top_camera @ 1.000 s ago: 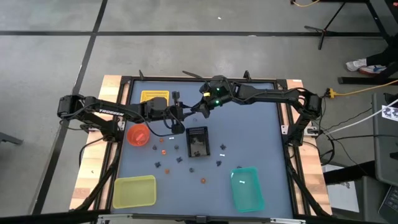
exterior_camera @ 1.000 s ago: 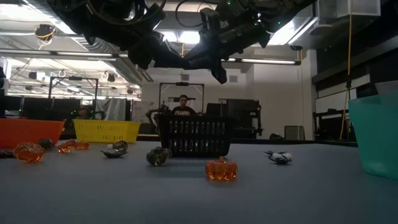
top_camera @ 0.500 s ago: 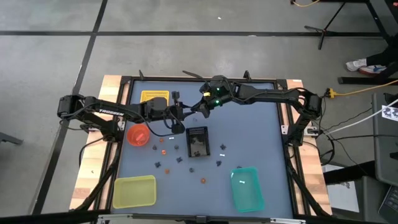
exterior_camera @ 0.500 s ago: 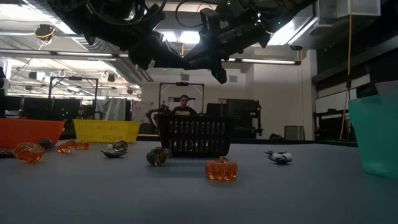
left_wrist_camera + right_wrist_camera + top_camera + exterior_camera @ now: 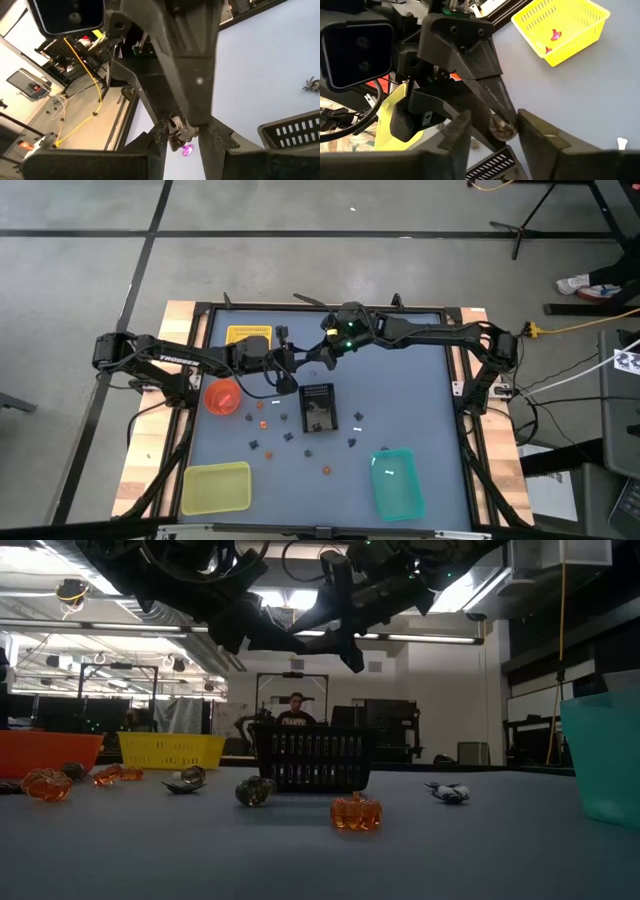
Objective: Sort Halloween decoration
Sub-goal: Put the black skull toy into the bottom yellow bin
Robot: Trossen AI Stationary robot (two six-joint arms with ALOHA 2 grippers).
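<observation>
The Halloween decoration is several tiny trinkets strewn on the blue table: an orange pumpkin (image 5: 356,812), a dark one (image 5: 255,791), a pale one (image 5: 360,418). Some lie in the black basket (image 5: 318,408). Both grippers meet in the air just beyond that basket's far end. My left gripper (image 5: 182,132) is shut on one small dark trinket (image 5: 502,127). My right gripper (image 5: 492,125) is open, one finger on either side of that trinket; whether they touch it does not show. My left gripper pinches the small dark trinket (image 5: 176,136) between the free ends of its two fingers (image 5: 490,100). The fingers come nearly level from the table's left, slanting a little downward. The trinket is lifted clear, well above the table.
A yellow basket (image 5: 248,337) with trinkets stands at the far left, an orange bowl (image 5: 222,397) beside the left arm. A yellow-green tray (image 5: 215,487) lies near left, a teal container (image 5: 397,482) near right. A person (image 5: 294,710) sits beyond the table.
My right gripper has opened in the low view, its fingers parting around the trinket, which stays in my left gripper. Neither arm has shifted.
</observation>
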